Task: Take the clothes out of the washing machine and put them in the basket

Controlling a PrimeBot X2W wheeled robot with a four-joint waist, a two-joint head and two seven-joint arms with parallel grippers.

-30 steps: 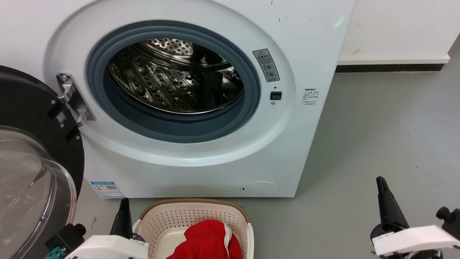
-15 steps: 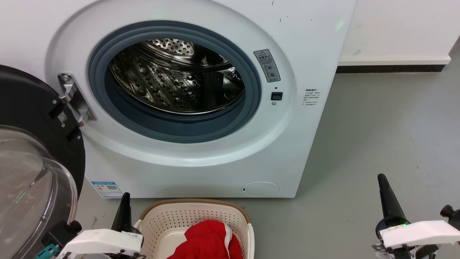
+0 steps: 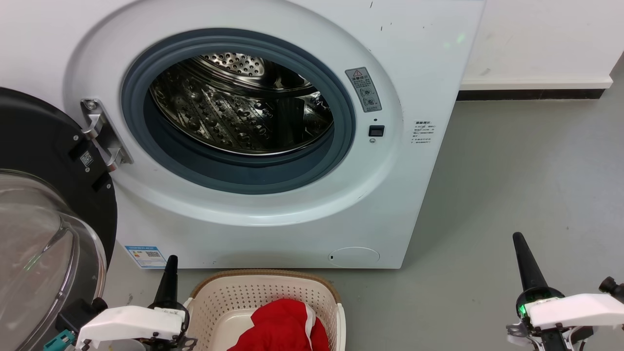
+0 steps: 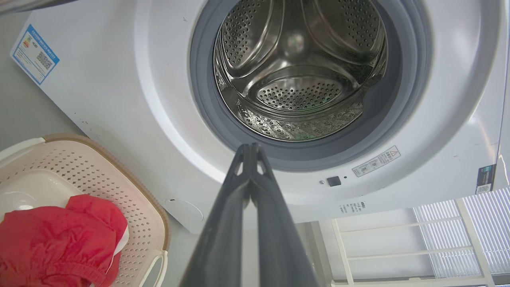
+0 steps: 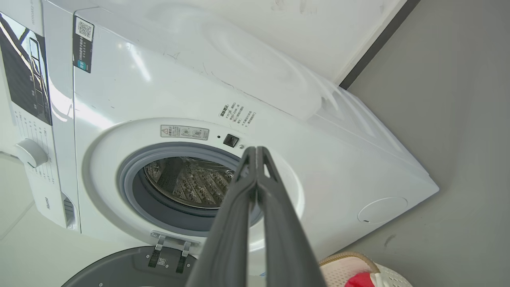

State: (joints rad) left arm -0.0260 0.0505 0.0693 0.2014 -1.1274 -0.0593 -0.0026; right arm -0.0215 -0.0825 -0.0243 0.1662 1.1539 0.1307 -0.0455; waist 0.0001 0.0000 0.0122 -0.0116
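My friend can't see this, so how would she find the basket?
Start at the white front-loading washing machine. On the grey floor before it sits a low cream plastic basket. It alone has holey sides, a brown rim and red clothes inside.

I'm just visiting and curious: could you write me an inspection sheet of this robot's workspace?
Surface: grey floor, few small marks.
Job's things: washer with door open, no clothes seen in drum; red clothes in basket before it.
Clutter: nothing seen.
Grippers: left pincer shut, empty; right pincer shut, empty.
Cables: nothing seen.
Surroundings: white wall, dark skirting.
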